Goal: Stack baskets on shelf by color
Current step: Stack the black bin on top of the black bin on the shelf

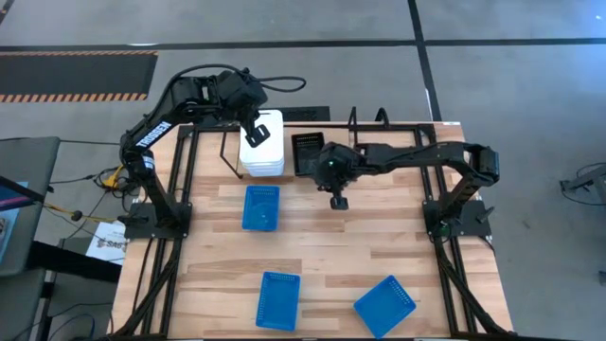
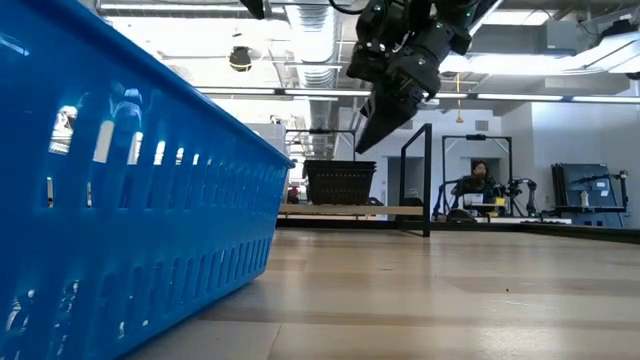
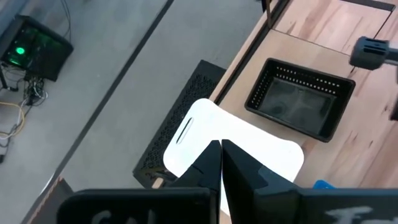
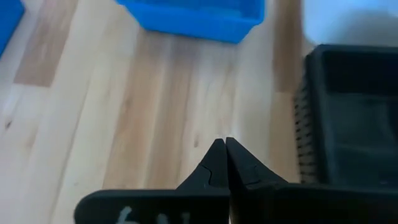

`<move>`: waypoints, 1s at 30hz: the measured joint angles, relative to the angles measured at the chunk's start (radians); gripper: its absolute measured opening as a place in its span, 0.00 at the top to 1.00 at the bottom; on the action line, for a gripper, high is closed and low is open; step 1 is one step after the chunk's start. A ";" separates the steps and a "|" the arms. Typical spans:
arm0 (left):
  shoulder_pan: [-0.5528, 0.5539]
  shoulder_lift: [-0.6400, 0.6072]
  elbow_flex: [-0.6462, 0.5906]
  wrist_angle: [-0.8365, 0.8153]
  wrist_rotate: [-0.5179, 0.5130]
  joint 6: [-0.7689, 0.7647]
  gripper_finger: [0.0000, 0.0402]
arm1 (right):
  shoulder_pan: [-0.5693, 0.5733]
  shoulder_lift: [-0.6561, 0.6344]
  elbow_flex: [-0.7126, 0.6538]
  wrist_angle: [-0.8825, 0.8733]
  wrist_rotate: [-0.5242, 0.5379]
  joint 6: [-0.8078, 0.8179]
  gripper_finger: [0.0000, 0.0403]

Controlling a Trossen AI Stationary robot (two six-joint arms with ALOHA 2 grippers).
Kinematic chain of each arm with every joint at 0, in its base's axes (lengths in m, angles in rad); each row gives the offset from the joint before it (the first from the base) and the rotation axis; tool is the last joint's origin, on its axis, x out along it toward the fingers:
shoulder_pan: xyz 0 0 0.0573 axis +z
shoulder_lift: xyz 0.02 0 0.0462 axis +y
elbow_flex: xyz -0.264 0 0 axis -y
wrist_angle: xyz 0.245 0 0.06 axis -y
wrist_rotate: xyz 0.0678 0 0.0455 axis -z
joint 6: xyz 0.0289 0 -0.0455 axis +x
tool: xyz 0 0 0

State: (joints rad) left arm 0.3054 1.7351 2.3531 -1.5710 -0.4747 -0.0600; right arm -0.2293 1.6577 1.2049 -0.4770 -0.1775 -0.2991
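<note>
A stack of white baskets (image 1: pixel 264 159) stands at the table's far side, with a black basket (image 1: pixel 308 153) right beside it and the thin black shelf tubes (image 1: pixel 352 120) around them. Three blue baskets lie on the table: one (image 1: pixel 261 207) in front of the white stack, two (image 1: pixel 279 300) (image 1: pixel 385 305) near the front edge. My left gripper (image 3: pixel 221 149) is shut and hovers above the white stack (image 3: pixel 249 146). My right gripper (image 4: pixel 222 144) is shut and hangs above bare table in front of the black basket (image 4: pixel 354 112), pointing slantwise down (image 2: pixel 368 135).
The nearest blue basket's wall (image 2: pixel 120 210) fills the left of the low view. Bare wood (image 1: pixel 379 246) lies between the right gripper and the front baskets. A person sits far behind the table in the room (image 2: pixel 478 175).
</note>
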 joint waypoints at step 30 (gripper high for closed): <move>0.000 0.000 0.000 0.000 0.001 -0.007 1.00 | -0.074 0.178 0.123 0.049 0.001 -0.173 1.00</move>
State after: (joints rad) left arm 0.3054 1.7355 2.3528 -1.5711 -0.4740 -0.0666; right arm -0.3032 1.8359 1.3282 -0.4278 -0.1764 -0.4721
